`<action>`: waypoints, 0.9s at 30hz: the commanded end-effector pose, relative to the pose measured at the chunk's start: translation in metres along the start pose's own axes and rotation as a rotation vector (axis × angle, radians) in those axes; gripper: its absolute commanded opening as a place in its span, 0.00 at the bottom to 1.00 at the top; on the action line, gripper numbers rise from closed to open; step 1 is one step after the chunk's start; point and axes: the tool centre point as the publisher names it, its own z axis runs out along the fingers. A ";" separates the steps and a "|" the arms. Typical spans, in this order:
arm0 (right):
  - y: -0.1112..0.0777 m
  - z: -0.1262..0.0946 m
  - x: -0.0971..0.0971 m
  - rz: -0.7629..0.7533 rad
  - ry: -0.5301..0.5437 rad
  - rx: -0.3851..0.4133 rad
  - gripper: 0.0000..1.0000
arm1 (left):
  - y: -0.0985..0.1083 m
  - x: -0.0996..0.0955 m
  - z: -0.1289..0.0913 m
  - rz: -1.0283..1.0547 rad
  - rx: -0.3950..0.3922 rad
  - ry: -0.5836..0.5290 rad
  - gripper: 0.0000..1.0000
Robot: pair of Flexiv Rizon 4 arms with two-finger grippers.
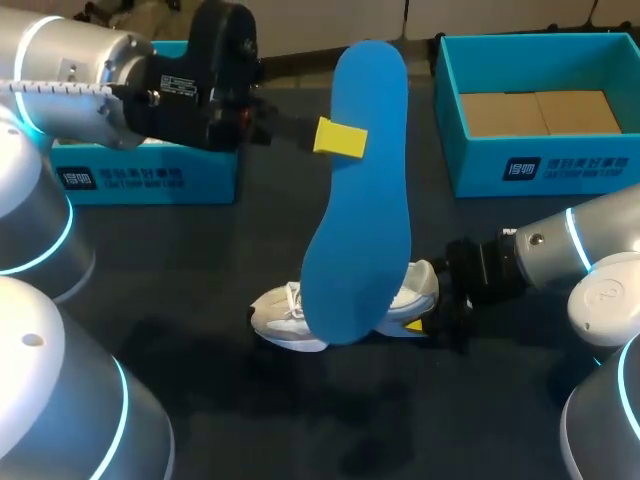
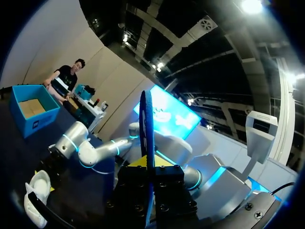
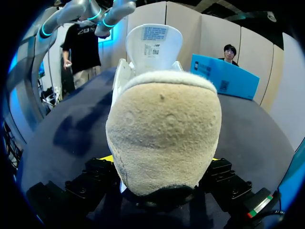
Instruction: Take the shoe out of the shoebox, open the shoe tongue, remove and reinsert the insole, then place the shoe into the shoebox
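A large blue insole [image 1: 360,190] hangs upright above the table, my left gripper [image 1: 338,138] shut on its edge. In the left wrist view the insole [image 2: 148,124] shows edge-on, rising from between the fingers of the left gripper [image 2: 148,164]. Below it the white shoe [image 1: 295,318] stands on the dark table, its middle hidden behind the insole. My right gripper [image 1: 432,318] is shut on the shoe's heel. In the right wrist view the beige heel [image 3: 164,129] fills the gap of the right gripper [image 3: 162,162], and the tongue [image 3: 153,40] stands up. The shoe [image 2: 35,198] also shows far below the left gripper.
The open teal shoebox [image 1: 450,95] with a cardboard floor stands at the back right. Another teal box [image 1: 150,175] sits at the back left, under my left arm. Bare dark tabletop [image 1: 300,420] lies in front of the shoe.
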 end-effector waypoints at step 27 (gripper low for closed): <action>0.005 -0.020 0.004 0.022 -0.006 0.070 1.00 | 0.003 0.001 0.000 0.000 0.004 -0.002 0.00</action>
